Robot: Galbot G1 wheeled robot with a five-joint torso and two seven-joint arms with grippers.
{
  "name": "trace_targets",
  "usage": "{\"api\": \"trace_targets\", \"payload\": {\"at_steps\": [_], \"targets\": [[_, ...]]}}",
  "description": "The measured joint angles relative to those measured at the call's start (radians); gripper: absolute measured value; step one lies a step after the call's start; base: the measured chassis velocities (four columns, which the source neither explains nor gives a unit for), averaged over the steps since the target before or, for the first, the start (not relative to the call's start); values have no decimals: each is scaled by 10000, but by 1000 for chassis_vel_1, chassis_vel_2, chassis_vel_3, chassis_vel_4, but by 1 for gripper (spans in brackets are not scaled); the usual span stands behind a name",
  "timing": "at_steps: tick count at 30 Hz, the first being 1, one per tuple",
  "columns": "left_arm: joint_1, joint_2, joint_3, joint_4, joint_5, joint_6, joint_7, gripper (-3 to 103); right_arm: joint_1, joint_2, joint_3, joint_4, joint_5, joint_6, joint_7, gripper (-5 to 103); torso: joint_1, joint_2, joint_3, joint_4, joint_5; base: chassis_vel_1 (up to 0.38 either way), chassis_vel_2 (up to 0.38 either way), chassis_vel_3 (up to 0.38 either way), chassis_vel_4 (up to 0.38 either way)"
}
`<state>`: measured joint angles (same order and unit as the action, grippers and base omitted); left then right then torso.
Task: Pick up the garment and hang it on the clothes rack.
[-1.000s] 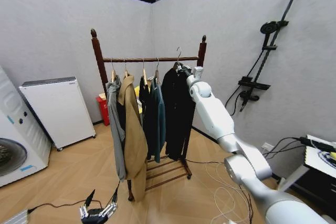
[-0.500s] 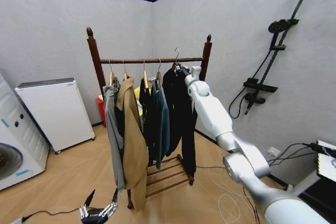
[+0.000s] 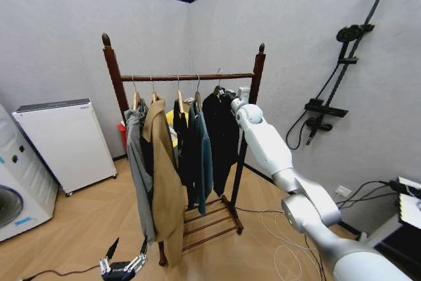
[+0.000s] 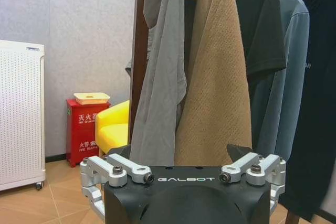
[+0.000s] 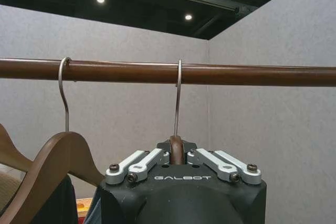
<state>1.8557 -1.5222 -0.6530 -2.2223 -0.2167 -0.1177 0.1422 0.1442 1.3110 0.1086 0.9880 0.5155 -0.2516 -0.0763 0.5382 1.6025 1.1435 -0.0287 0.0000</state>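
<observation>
The clothes rack (image 3: 250,76) stands ahead of the robot, its bar directly above the right end effector (image 5: 177,153). Below that end effector hangs the garment (image 3: 222,133), kept high so its metal hook (image 5: 177,98) can sit over the bar; the hook looks seated, touching the wood. The right end effector pinches the wooden hanger neck (image 5: 177,149). A neighbouring hook (image 5: 63,93) is well apart to one side, with bare bar on the other. The left end effector (image 3: 122,266) hangs low, spread, facing the tan coat (image 4: 212,77).
</observation>
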Motion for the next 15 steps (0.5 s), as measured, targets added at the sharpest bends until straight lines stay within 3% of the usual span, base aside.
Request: {"api": "trace_targets", "payload": {"at_steps": [3,5,8,10,11,15], "targets": [[0,0,0,0,0,0,1,100,-142,-59,5,176,17,-59,4,7,2,0,-1,2,-2,0,0,0,0],[-1,0,1,0,0,0,1,100,-303,-125,24,364,59,-145,13,12,1,0,-1,2,-5,0,0,0,0],[-1,0,1,0,1,0,1,100,-855,-418,134,1214,11,-191,198,28,8,-3,2,3,-1,0,0,0,0],[0,0,0,1,0,0,-1,100,-1051,-522,199,1498,-70,-174,286,28,5,-3,2,1,-1,0,0,0,0],[-1,0,0,0,0,0,-1,100,-1449,-771,380,2116,-145,-74,439,38,5,-3,3,5,3,0,0,0,0],[0,0,-1,0,0,0,-1,100,-2162,-1510,758,3332,-52,-54,827,44,5,-3,2,8,-1,0,0,0,0]]}}
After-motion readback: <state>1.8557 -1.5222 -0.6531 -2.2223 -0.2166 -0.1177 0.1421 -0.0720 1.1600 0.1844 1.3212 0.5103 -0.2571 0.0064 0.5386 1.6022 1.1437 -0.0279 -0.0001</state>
